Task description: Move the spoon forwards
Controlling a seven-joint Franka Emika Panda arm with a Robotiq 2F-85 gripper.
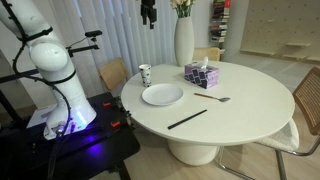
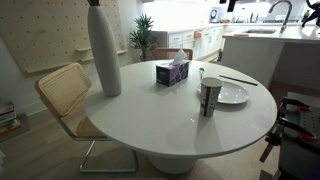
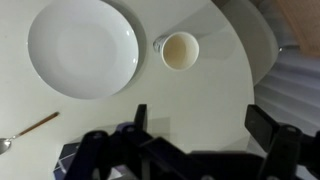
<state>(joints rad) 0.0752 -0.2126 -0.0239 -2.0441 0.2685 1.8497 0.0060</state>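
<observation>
Here's the spoon point(image 1: 212, 98), lying flat on the round white table point(image 1: 250, 115). It is near the white plate point(image 1: 162, 95) but not touching it, handle end turned toward the plate and bowl pointing away. In the wrist view the spoon point(image 3: 25, 130) shows only at the lower left edge, below the plate point(image 3: 83, 47) (the frame cuts off part of its bowl). Nothing has hold of it.

The gripper point(image 3: 200, 115) looks straight down on the table, its dark fingers point(image 3: 265, 128) spread wide with only bare tabletop between them. In an exterior view the gripper point(image 1: 149, 12) hangs high above the plate, near the top of the frame.

A cup point(image 3: 180, 50) stands just beside the plate, with a small gap between them. A thin black stick point(image 1: 187, 119) lies near the plate, toward the table's edge. A patterned tissue box point(image 1: 201, 75) sits apart from the plate, with a tall white vase point(image 1: 184, 40) just behind it.
</observation>
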